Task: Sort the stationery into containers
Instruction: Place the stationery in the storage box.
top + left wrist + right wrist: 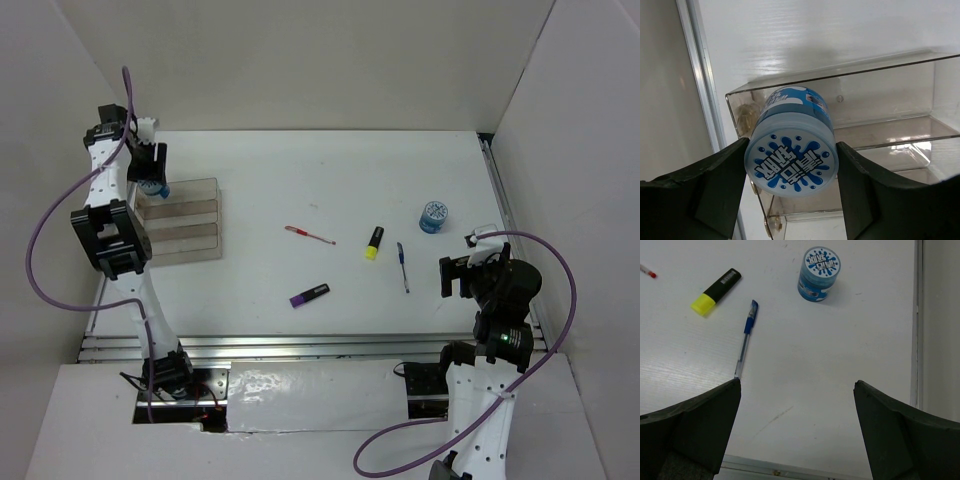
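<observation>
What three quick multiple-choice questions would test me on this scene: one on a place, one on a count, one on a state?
1. Where is the blue tub that the left gripper holds?
A. at the left end of the organiser tray
B. next to a highlighter
C. on the floor

2. How many pens lie on the table?
A. one
B. two
C. four

3. How is the right gripper?
A. shut on a pen
B. open and empty
C. shut on a highlighter

Answers:
1 A, the left wrist view shows the tray's wall right behind the tub.
2 B, a red pen and a blue pen.
3 B, its jaws stand wide apart with nothing between.
</observation>
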